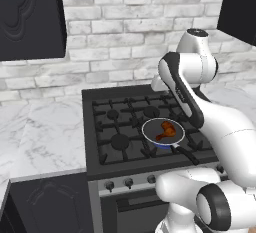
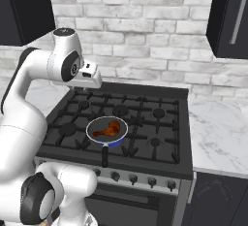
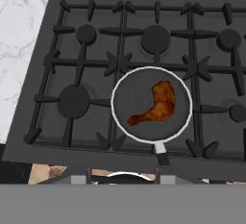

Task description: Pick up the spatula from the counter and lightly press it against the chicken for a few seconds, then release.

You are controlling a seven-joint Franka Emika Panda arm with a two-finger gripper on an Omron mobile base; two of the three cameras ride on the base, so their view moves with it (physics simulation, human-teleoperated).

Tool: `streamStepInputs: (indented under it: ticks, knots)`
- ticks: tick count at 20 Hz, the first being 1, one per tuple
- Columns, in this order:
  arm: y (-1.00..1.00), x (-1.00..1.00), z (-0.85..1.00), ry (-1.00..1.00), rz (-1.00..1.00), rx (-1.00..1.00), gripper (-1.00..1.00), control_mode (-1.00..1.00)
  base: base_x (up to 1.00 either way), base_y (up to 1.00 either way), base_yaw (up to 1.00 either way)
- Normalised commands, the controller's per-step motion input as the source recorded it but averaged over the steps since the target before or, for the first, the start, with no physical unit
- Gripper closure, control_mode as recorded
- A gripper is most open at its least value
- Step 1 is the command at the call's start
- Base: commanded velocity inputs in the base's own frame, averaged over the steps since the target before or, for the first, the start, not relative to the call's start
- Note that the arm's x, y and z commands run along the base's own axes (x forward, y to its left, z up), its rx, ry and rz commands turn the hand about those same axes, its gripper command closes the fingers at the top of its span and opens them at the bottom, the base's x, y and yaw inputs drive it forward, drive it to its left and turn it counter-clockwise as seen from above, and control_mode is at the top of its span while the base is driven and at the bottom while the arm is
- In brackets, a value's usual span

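Above the stove, my gripper hovers; can't tell if jaws are apart. In the pan lies chicken, handle at 6 o'clock. Fetch spatula first: probably counter at 9 o'clock, then press flat, lightly.

No text, number or brand can be read anywhere in the kitchen. The knobs on the front of the stove are too small to show any mark, and the dark cabinet door has a carved pattern.
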Motion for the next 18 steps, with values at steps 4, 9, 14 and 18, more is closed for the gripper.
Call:
streamStepInputs:
  ticks: [4, 9, 14, 18]
  knots:
    - [0.0, 0.0, 0.0, 0.0, 0.0, 0.0, -1.0, -1.0, 0.0, 0.0, 0.0]
    - [0.0, 0.0, 0.0, 0.0, 0.0, 0.0, -1.0, -1.0, 0.0, 0.0, 0.0]
    - [0.0, 0.0, 0.0, 0.0, 0.0, 0.0, -1.0, -1.0, 0.0, 0.0, 0.0]
    - [0.0, 0.0, 0.0, 0.0, 0.0, 0.0, -1.0, -1.0, 0.0, 0.0, 0.0]
